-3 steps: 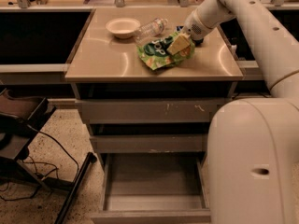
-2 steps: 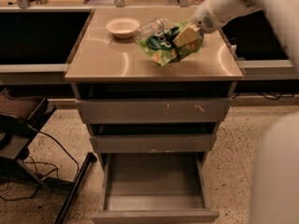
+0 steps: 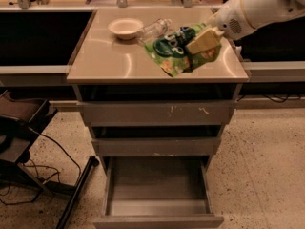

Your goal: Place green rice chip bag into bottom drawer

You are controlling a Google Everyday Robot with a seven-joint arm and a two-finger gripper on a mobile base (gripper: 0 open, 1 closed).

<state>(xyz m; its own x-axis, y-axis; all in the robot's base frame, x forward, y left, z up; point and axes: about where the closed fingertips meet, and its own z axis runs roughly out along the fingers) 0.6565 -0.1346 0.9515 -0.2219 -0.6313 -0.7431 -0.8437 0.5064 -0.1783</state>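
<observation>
We see the robot's two-finger gripper [image 3: 204,41] at about two o'clock over the tan countertop [image 3: 105,61], reaching in from the right on a white arm. Its tan fingers are clenched on the upper right edge of the crumpled bright-green foil chip bag [image 3: 177,51]. The bag droops from that pinch toward seven o'clock. We cannot tell whether its lowest corner touches the top or hangs just clear.

We judge the edge grip suits limp foil: it lets the bag dangle freely, ready to be carried forward and down. The deep grey metal bottom drawer [image 3: 157,194] stands pulled open at six o'clock, its tray bare, so the drop only needs the bag brought out past the front edge and lowered.

At eleven o'clock of the bag sits a small white round bowl [image 3: 125,26], with a clear plastic bottle [image 3: 155,29] lying on its side between them. The scratched grey top drawer [image 3: 162,113] and the short middle drawer [image 3: 157,147] are shut. The glossy top reflects light, the speckled terrazzo floor [image 3: 267,166] spreads below, and a black chair base [image 3: 21,123] with cables stands at nine o'clock.
</observation>
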